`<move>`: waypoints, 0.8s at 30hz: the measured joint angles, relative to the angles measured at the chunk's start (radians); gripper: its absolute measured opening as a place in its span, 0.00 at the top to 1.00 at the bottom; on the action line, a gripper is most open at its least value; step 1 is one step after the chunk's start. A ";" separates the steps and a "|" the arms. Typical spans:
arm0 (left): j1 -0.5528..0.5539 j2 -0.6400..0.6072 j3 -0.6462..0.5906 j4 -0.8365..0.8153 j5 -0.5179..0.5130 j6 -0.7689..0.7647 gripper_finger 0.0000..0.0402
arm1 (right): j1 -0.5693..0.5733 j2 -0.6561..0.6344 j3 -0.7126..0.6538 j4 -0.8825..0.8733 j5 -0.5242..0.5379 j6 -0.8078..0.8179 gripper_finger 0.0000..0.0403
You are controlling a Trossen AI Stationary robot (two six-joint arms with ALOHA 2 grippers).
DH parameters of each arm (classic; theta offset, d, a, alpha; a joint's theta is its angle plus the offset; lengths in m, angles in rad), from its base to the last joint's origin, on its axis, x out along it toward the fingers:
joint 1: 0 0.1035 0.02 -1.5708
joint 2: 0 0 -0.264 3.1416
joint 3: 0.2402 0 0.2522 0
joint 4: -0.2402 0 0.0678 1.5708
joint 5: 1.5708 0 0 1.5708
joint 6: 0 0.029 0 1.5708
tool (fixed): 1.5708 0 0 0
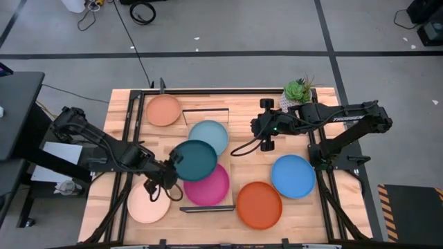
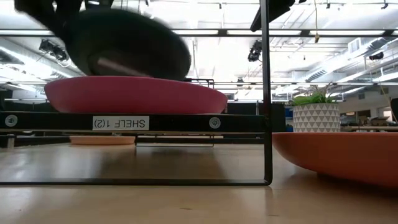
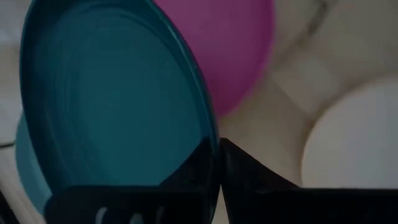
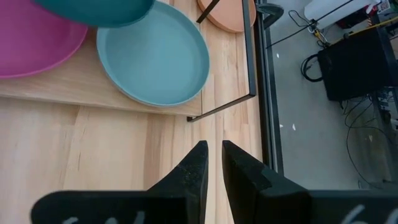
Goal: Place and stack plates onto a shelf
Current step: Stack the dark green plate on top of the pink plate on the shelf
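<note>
My left gripper (image 1: pixel 173 166) is shut on the dark teal plate (image 1: pixel 197 159), which hangs over the shelf (image 1: pixel 225 164) above the magenta plate (image 1: pixel 211 188) and part of the light blue plate (image 1: pixel 211 133). Both of those rest flat on the shelf board (image 4: pixel 62 87). The terracotta plate (image 1: pixel 163 110), pale peach plate (image 1: pixel 147 204), red-orange plate (image 1: pixel 259 205) and bright blue plate (image 1: pixel 293 176) lie on the tabletop. No grey plate shows. My right gripper (image 1: pixel 255 126) waits right of the shelf, above bare wood, with its fingers (image 4: pixel 199 162) slightly open and touching nothing. My left gripper (image 3: pixel 217 146) pinches the dark teal plate's rim (image 3: pixel 208 124) on the side toward the table's left, one finger over the plate's upper face and one under it. The fingers come from the left. The plate (image 2: pixel 124 43) is lifted clear and tilted above the magenta plate (image 2: pixel 134 94).
A potted plant (image 1: pixel 296 93) stands near the table's far right corner. The shelf's black frame posts (image 2: pixel 266 93) rise around the board. Bare table shows between the shelf and the bright blue plate. Cables and equipment lie on the floor beyond the far edge.
</note>
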 joint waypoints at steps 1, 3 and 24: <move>-0.002 0.005 -0.011 -0.002 0.002 0.034 0.94 | 0.000 0.000 0.000 0.000 0.000 0.000 0.87; -0.003 0.016 -0.035 0.007 0.001 0.109 0.94 | 0.000 0.000 0.000 0.000 -0.001 0.000 0.87; -0.055 0.119 -0.051 0.187 -0.039 0.590 0.96 | -0.010 0.000 0.000 0.003 -0.031 0.009 0.87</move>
